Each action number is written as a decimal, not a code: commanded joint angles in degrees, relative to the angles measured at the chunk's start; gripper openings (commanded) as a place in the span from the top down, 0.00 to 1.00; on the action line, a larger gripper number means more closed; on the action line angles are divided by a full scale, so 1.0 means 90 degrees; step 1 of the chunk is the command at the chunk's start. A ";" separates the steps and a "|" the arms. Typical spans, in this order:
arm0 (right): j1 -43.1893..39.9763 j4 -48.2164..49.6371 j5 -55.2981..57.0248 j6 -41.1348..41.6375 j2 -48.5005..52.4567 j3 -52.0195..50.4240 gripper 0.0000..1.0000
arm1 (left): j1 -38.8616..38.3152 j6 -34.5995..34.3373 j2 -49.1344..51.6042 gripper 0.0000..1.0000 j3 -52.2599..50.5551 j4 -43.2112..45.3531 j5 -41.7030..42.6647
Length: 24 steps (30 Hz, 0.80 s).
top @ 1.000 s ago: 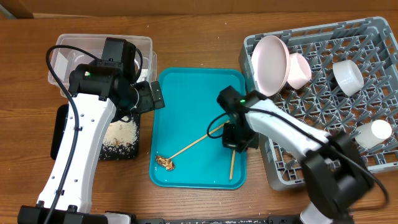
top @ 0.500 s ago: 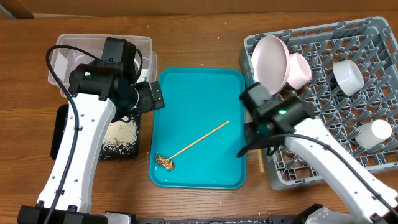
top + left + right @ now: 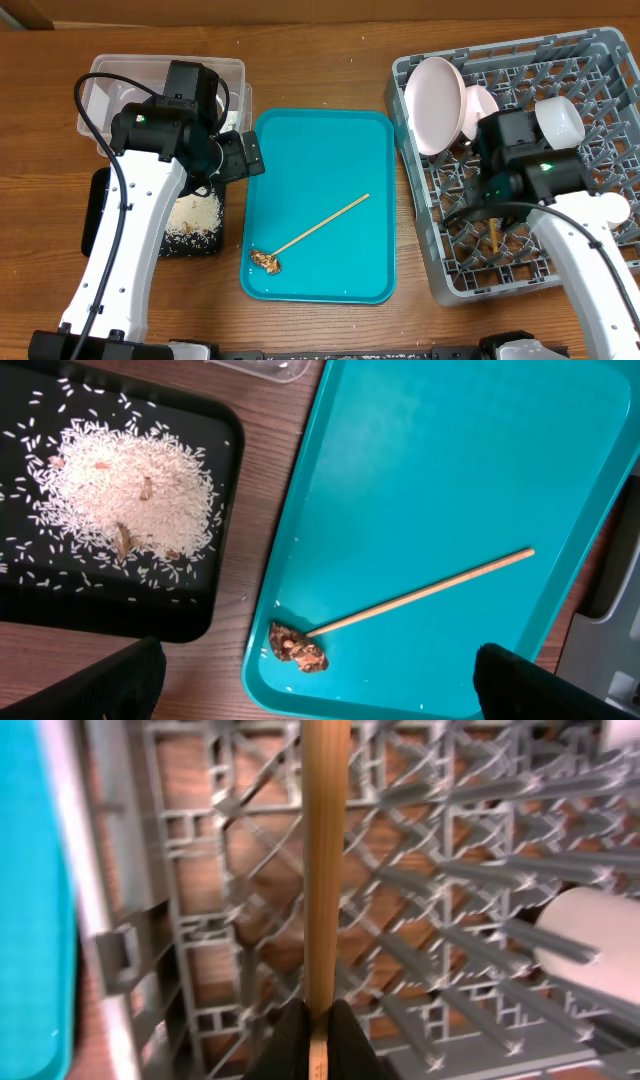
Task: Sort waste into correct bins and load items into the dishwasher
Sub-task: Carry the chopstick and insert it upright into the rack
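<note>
Rice lies heaped in the black tray. Left gripper hangs between that and the teal tray, fingers spread wide, empty. On the teal tray: one chopstick, tip touching a brown scrap. Right gripper pinches the other chopstick near its middle, above the dish rack floor. Likely best: lower it, lay it flat across the pegs rather than end-on through the open lattice, then release.

Rounded white plastic shells cover the left arm and the right arm, between boxy black joint housings (each lit by a small green light). A thin black cable trails along the left arm. The right gripper has black fingers.
</note>
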 commanded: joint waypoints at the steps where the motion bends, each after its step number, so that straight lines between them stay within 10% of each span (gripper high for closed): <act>1: -0.0376 0.0121 -0.0005 -0.0852 -0.0090 0.0117 0.96 | -0.0005 -0.0012 -0.0007 0.00 0.0046 -0.0019 -0.0019; 8: -0.0408 0.0216 -0.0741 -0.2016 0.0061 0.0056 0.96 | -0.0005 -0.0010 -0.0007 0.00 0.0046 -0.0019 -0.0019; 24: -0.0444 0.0170 -0.0646 -0.1537 0.0719 -0.0168 0.96 | -0.0005 0.0107 -0.0007 0.00 0.0046 -0.0061 -0.0019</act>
